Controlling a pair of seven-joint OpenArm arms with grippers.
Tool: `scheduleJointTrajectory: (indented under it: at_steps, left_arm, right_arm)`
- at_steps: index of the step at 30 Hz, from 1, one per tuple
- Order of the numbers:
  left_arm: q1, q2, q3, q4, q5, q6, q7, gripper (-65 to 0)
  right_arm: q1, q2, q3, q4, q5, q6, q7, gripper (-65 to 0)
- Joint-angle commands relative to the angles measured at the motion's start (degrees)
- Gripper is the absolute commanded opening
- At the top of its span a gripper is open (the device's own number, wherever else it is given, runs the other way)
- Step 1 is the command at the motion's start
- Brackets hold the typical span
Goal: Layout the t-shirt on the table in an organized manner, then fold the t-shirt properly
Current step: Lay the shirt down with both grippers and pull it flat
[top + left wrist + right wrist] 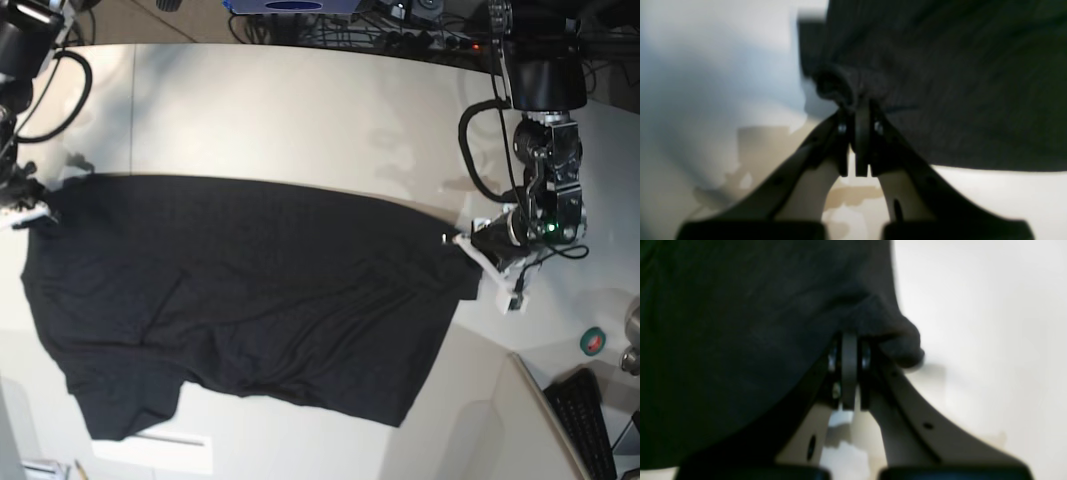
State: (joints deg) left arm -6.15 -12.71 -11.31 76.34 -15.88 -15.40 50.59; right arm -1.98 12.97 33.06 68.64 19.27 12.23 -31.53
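The black t-shirt (250,290) is stretched wide across the off-white table (300,110), its plain side showing. On the right of the base view my left gripper (462,240) is shut on one corner of the cloth. In the left wrist view the fingers (858,106) pinch a bunched fold of the t-shirt (957,83). At the left edge of the base view my right gripper (45,212) is shut on the opposite corner. The right wrist view has the jaws (849,340) closed on a lump of the t-shirt (740,340), with bare table (973,323) beside it.
A small white plate (165,450) lies by the shirt's lower left edge. A green tape roll (593,341) and a keyboard (590,420) sit at the right. Cables (400,25) run along the back edge. The table's curved edge (520,365) passes at lower right.
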Motion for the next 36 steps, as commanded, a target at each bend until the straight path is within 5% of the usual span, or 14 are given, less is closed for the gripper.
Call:
scheduleJointTrajectory:
  at_steps: [1, 6, 15, 36]
  left_arm:
    - [-0.57, -0.52, -0.16, 1.86, -0.69, -0.21, -1.31, -65.0]
    - [6.37, -2.10, -0.60, 6.08, -0.69, -0.21, -1.31, -65.0]
    - [17.89, -1.66, -11.33, 11.27, -0.69, -0.21, -1.31, -65.0]
    - [27.30, -1.66, -17.22, 16.90, -0.69, -0.21, -1.40, -65.0]
  right_arm:
    - [-0.79, 1.05, 0.39, 0.94, 0.29, -0.05, 1.16, -65.0]
    - [-6.59, 0.96, 0.48, 5.16, 0.29, -0.05, 1.51, -65.0]
    - [-12.75, 0.87, 0.48, 7.89, 0.29, -0.05, 1.16, -65.0]
    - [-23.65, -3.43, 3.82, 16.33, 0.12, -0.23, 0.10, -65.0]
